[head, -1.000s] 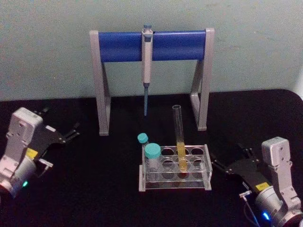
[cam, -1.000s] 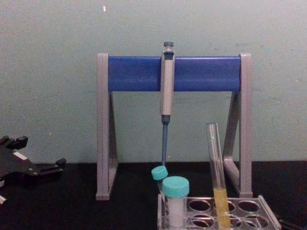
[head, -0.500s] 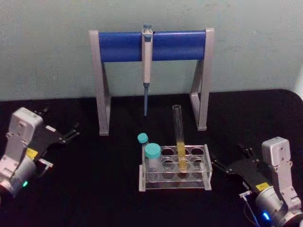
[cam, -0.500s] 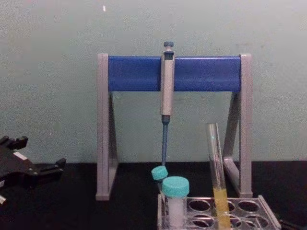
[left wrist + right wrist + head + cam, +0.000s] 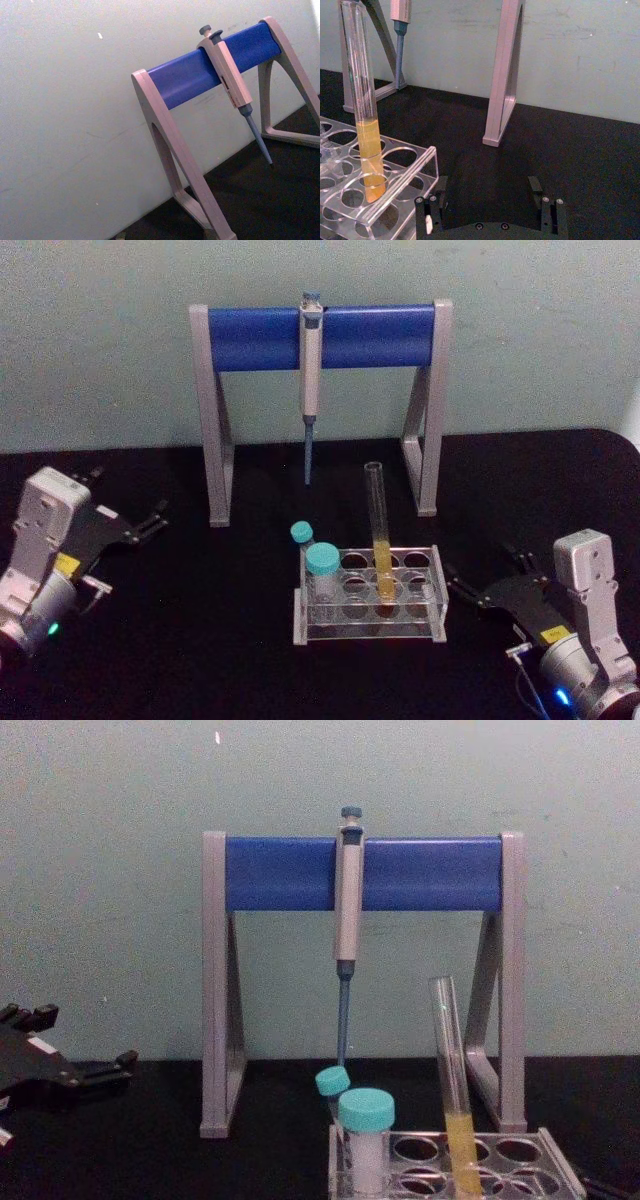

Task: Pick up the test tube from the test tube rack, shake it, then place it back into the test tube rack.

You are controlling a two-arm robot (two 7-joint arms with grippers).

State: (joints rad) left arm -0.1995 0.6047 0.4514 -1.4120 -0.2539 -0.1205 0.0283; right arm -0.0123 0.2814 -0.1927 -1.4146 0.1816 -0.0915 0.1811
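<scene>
Test tube: the test tube (image 5: 380, 530) stands in a back-row hole of the test tube rack (image 5: 368, 602), leaning a little, mouth uncapped, yellow-orange liquid in its lower part.

Right pincer: the right pincer (image 5: 466, 592) sits low on the desk (image 5: 200, 640) just to the right of the rack, fingers apart, gripping nothing.

Left pincer: the left pincer (image 5: 150, 520) rests well off to the left, aimed toward the pipette stand (image 5: 320, 340); its fingers are spread fully open.

Risk, tipping: the rack is light-looking clear plastic, and the right pincer is close beside it, so a sideways nudge on the way in could shove the whole thing (vials and all).

Risk, spill: with no cap on, a hard shake or a tilted grip would likely slop liquid out.

Risk, neighbours: the two teal-capped vials (image 5: 322, 565) stand on the rack's left side, clear of a right-hand reach; the hanging pipette (image 5: 310, 380) is behind the tube, so a high lift might swing near its tip.

Risk, return: the tube leans, so re-seating it could catch a hole's rim.

Right wrist view: shows the tube's round bottom down inside its hole, and the spread pincer fingers (image 5: 536, 185) short of the rack.

Chest view: shows the tube's lean side-on against the stand.
</scene>
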